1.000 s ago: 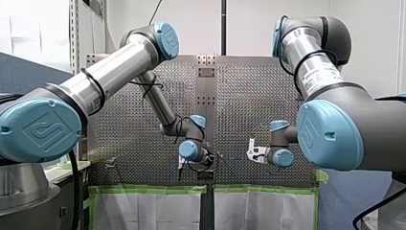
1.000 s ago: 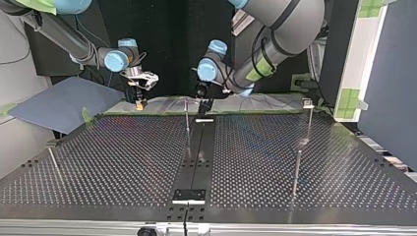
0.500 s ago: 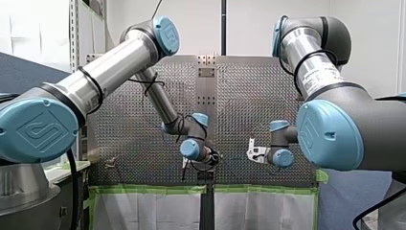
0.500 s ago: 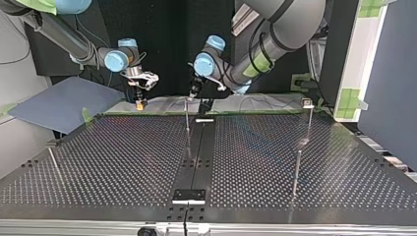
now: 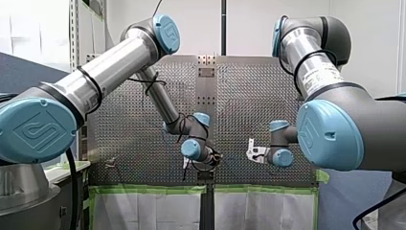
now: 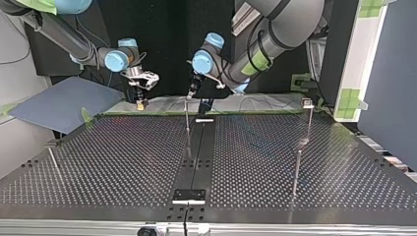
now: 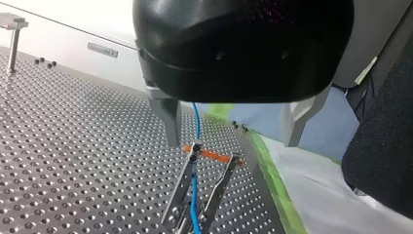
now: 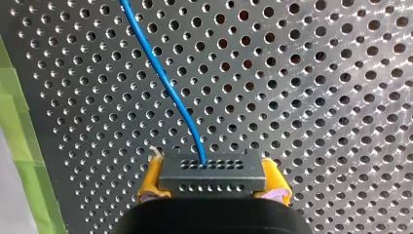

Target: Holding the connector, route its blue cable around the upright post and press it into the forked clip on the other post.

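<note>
My left gripper [image 7: 231, 139], spread, has swung over the forked clip [image 7: 181, 187] for pressing the blue cable [image 7: 197, 122]; my right gripper [image 8: 213, 186] pinches the connector [image 8: 212, 173].

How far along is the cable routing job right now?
Done: my right gripper is shut on the connector, with the blue cable leading away from it. In hand: my left gripper hangs open over the forked clip, and the cable runs down between its prongs. Left: pressing it home if unseated. The cable's route before the clip doesn't show.
</note>
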Robot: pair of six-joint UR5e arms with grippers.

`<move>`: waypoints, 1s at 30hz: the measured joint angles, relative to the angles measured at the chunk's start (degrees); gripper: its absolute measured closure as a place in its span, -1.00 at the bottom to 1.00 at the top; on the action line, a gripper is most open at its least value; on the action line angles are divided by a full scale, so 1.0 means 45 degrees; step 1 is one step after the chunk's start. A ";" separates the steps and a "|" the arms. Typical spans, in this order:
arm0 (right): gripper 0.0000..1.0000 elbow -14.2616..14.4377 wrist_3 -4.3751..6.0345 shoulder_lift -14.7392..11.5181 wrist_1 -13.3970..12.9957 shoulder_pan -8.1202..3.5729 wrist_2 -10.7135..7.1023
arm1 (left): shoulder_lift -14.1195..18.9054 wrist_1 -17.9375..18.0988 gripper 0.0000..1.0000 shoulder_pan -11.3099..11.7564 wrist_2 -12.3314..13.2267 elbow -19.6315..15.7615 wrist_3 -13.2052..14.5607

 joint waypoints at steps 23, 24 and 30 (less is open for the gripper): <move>1.00 0.0002 0.0091 0.0002 0.0010 0.0015 -0.0023 | 0.0105 0.0002 -1.00 -0.0122 -0.0157 -0.0178 -0.0213; 1.00 0.0004 0.0091 0.0002 0.0010 0.0017 -0.0026 | 0.0156 0.0045 -1.00 -0.0131 -0.0189 -0.0237 -0.0214; 1.00 0.0005 0.0092 0.0004 0.0027 0.0033 -0.0067 | 0.0743 0.0606 -1.00 -0.0271 -0.0605 -0.0846 -0.0225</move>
